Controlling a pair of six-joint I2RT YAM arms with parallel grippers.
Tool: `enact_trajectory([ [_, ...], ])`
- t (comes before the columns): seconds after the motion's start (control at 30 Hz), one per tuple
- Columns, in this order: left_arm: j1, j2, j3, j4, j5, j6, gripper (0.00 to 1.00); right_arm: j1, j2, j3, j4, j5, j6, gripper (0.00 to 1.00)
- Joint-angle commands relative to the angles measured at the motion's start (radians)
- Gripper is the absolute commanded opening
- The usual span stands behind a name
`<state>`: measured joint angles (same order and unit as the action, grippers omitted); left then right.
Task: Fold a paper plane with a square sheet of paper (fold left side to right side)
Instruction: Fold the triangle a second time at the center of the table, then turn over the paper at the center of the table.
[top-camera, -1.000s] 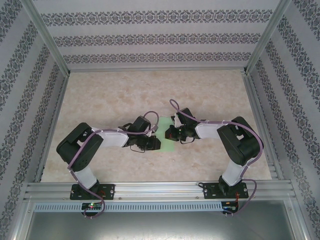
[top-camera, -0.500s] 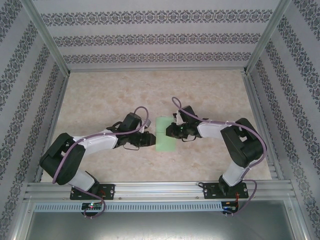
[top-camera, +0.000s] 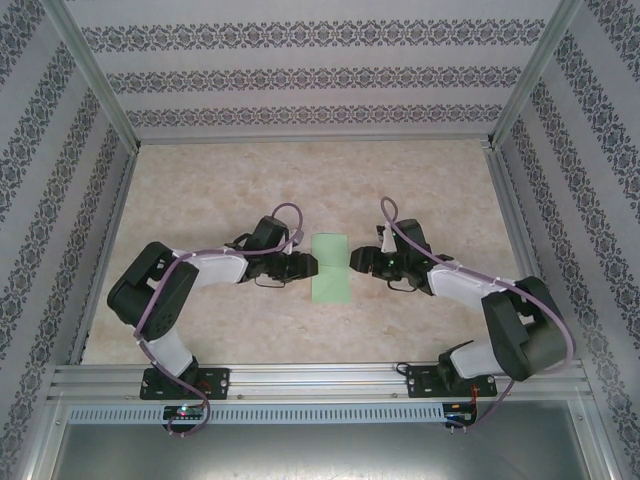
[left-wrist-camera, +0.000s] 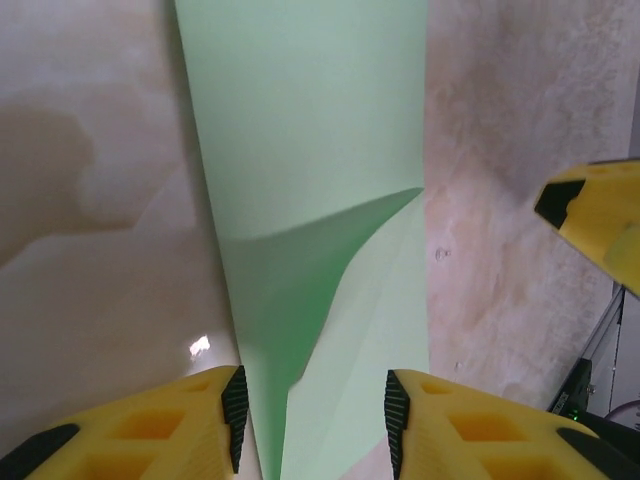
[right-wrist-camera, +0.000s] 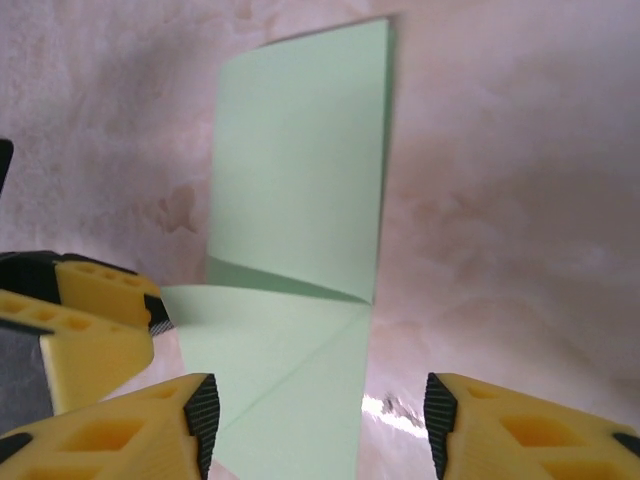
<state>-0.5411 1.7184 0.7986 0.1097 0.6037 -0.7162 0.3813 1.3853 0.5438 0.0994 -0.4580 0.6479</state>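
The square sheet of paper (top-camera: 331, 268), pale green, lies on the table folded into a narrow upright rectangle between the two arms. In the left wrist view the paper (left-wrist-camera: 300, 150) runs away from the camera, its top layer slightly lifted near the fingers. My left gripper (top-camera: 306, 266) (left-wrist-camera: 312, 420) is open at the paper's left edge, and the paper passes between its pads untouched. My right gripper (top-camera: 356, 262) (right-wrist-camera: 318, 420) is open at the right edge. The paper (right-wrist-camera: 300, 160) in that view shows a diagonal crease on the near flap.
The marbled beige tabletop (top-camera: 220, 190) is ringed by aluminium rails (top-camera: 310, 378) and patterned walls. The right gripper's yellow finger (left-wrist-camera: 600, 220) shows at the right of the left wrist view. The left gripper's finger (right-wrist-camera: 100, 310) shows at the left of the right wrist view.
Both grippers were shut over the paper. They have opened and drawn apart to its left and right edges. The paper, half covered before, now lies uncovered as a folded strip.
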Motion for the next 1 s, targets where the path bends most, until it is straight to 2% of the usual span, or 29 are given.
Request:
enact_trajectory([
  [0.0,0.009,0.037,0.037,0.066,0.043,0.003,0.43,-0.012,-0.056,-0.033,0.068,-0.021,0.008,0.63],
  [0.13,0.009,0.062,0.046,0.074,0.044,0.003,0.37,-0.016,-0.090,-0.049,0.073,-0.062,0.010,0.70],
  [0.33,0.009,0.047,0.039,0.057,0.006,0.026,0.22,-0.019,-0.102,-0.062,0.102,-0.106,0.044,0.91],
  [0.43,0.009,0.024,0.029,0.048,-0.015,0.037,0.16,-0.019,-0.080,-0.061,0.142,-0.144,0.071,0.96],
  [0.53,0.009,0.000,0.020,0.031,-0.034,0.047,0.15,-0.012,-0.046,-0.052,0.176,-0.170,0.096,0.96],
  [0.77,0.009,-0.030,0.007,0.018,-0.059,0.052,0.15,0.051,0.069,0.015,0.183,-0.177,0.108,0.82],
  [0.9,0.008,-0.030,0.002,0.021,-0.062,0.048,0.13,0.068,0.105,0.025,0.191,-0.144,0.121,0.78],
  [0.97,0.008,-0.020,0.006,0.022,-0.057,0.048,0.19,0.067,0.096,0.019,0.190,-0.125,0.121,0.79],
])
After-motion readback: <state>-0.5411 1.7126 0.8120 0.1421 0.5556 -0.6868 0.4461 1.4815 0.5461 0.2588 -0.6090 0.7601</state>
